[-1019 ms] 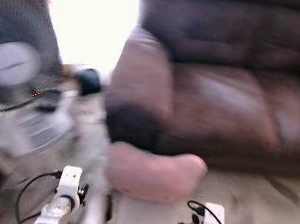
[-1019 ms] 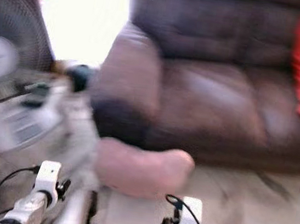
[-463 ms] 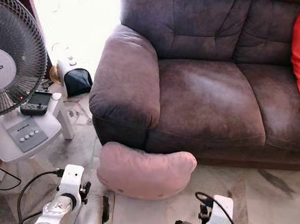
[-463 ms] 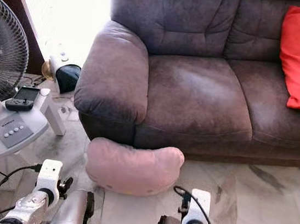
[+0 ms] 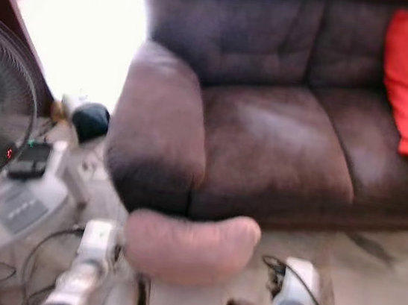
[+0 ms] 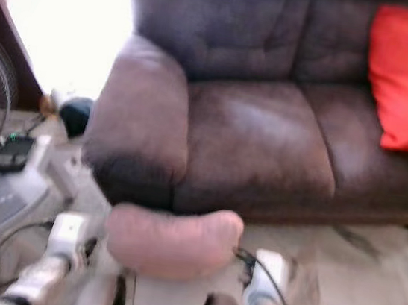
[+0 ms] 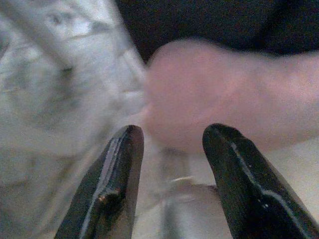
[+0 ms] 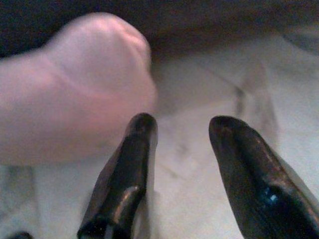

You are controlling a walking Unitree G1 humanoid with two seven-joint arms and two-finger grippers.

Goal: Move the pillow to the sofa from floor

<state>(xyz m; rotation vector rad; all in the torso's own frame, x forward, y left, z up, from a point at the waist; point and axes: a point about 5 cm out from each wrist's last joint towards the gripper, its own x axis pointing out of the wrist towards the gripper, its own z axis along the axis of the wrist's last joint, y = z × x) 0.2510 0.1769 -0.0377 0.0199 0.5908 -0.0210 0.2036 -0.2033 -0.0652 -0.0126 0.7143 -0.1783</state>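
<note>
A: Head views first. Where does the pillow (image 5: 188, 244) lie?

B: On the floor (image 5: 366, 294), pressed against the foot of the sofa (image 5: 267, 131) below its armrest. Its long axis runs side to side, parallel to the sofa front. It sits just ahead of both arms and between them, so neither is clearly nearer; each faces one end.

A: Left wrist view?

B: The left gripper (image 7: 172, 149) has its fingers spread apart and holds nothing. One rounded end of the pillow (image 7: 219, 94) bulges just beyond the fingertips, a little off toward one finger, not yet between them. The picture is blurred, so I cannot tell whether anything touches.

A: And the right wrist?

B: The right gripper (image 8: 184, 144) is also spread and empty. The other end of the pillow (image 8: 75, 84) lies ahead and to one side, near one fingertip; bare floor lies between the fingers.

A: So the coming move?

B: I judge both arms must close inward on the two ends, then lift it up onto the seat.
</note>
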